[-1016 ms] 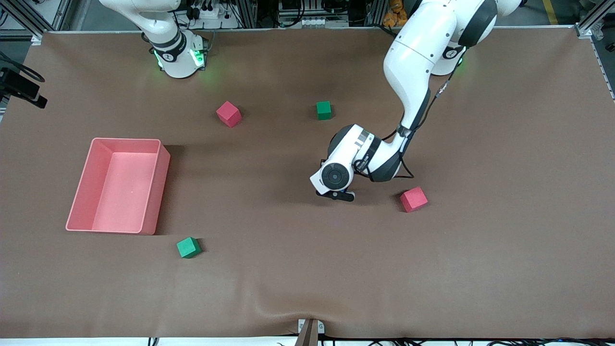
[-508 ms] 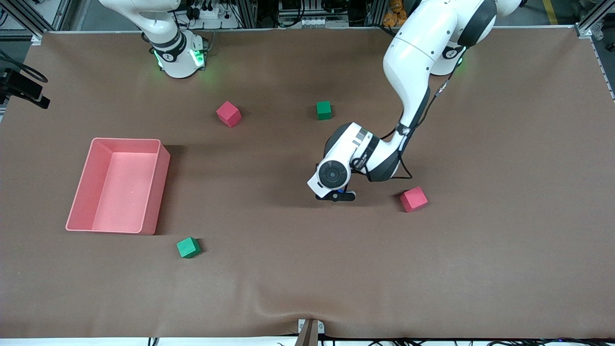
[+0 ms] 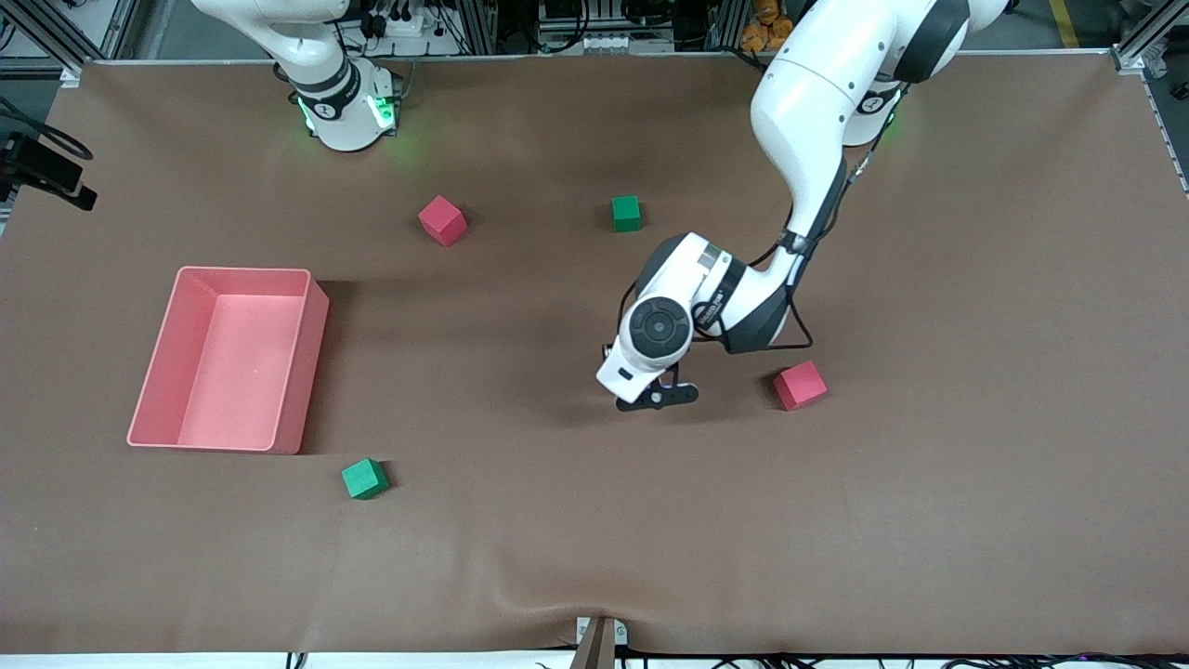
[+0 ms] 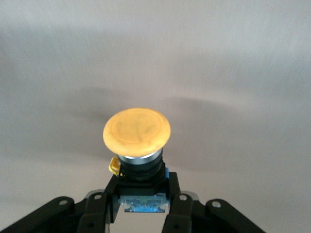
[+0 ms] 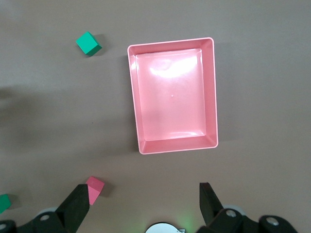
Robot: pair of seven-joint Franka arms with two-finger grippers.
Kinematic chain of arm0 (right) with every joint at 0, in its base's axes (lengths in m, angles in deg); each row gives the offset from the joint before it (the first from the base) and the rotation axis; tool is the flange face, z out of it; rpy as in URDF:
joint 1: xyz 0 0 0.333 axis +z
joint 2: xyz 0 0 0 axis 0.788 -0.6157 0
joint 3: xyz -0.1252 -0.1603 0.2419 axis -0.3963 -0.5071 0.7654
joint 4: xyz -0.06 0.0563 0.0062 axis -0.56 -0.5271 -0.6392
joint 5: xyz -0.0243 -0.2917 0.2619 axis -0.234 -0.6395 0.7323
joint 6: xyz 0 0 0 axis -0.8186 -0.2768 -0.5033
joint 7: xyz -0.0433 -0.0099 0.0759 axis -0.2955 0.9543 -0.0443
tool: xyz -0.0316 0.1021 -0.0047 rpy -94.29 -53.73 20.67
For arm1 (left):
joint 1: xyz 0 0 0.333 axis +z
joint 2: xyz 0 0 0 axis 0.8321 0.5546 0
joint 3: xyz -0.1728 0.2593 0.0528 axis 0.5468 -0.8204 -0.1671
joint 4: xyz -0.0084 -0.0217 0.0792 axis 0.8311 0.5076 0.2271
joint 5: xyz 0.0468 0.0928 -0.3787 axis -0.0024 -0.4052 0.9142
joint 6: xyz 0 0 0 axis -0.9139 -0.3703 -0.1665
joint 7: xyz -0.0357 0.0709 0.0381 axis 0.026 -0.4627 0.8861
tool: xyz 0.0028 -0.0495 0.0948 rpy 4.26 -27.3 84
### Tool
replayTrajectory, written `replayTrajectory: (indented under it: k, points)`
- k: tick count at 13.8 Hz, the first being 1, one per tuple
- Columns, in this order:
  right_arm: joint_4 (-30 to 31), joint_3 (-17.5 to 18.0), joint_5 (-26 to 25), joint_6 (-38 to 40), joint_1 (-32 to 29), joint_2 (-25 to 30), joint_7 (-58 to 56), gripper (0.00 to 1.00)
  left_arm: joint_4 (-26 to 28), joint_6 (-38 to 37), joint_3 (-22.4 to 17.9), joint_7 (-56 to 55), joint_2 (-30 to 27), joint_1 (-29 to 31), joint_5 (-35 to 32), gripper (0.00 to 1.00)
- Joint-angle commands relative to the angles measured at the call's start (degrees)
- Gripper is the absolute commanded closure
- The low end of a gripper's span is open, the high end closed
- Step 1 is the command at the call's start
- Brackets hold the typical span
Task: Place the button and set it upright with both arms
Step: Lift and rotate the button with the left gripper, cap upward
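The left gripper (image 4: pixel 141 206), over mid-table beside a red cube (image 3: pixel 800 385), clamps the button (image 4: pixel 137 141) by its body, cap pointing outward along the fingers; the right gripper (image 5: pixel 146 204) waits wide open above the pink tray (image 5: pixel 172 145).

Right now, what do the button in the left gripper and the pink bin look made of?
Button: cap looks like matte orange-yellow plastic with faint scuffs, above a shiny, possibly metal collar and a black, likely plastic body. The left gripper is shut on it. Pink bin: smooth, glossy walls with light glare on the floor suggest moulded plastic.
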Motion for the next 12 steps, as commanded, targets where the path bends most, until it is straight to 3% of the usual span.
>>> replayTrajectory:
  k: [1, 3, 7, 12]
  points:
    - [-1.10, -0.07, 0.14, 0.24, 0.33, -0.41, 0.97, 0.00, 0.49, 4.35, -1.72, -2.81, -1.45, -0.53, -1.19, 1.00]
    - [-1.01, -0.07, 0.14, 0.33, 0.42, -0.41, 0.89, 0.00, 0.49, 8.22, -4.45, -4.65, -1.63, -2.38, -1.19, 1.00]
    - [-1.10, -0.07, 0.14, 0.33, 0.33, -0.41, 0.89, 0.00, 0.49, 8.76, -7.35, -6.41, -1.72, -3.44, -1.28, 1.00]
    - [-1.01, -0.07, 0.14, 0.33, 0.42, -0.41, 0.97, 0.00, 0.49, 14.30, -7.97, -11.77, -1.63, -3.79, -4.96, 1.00]
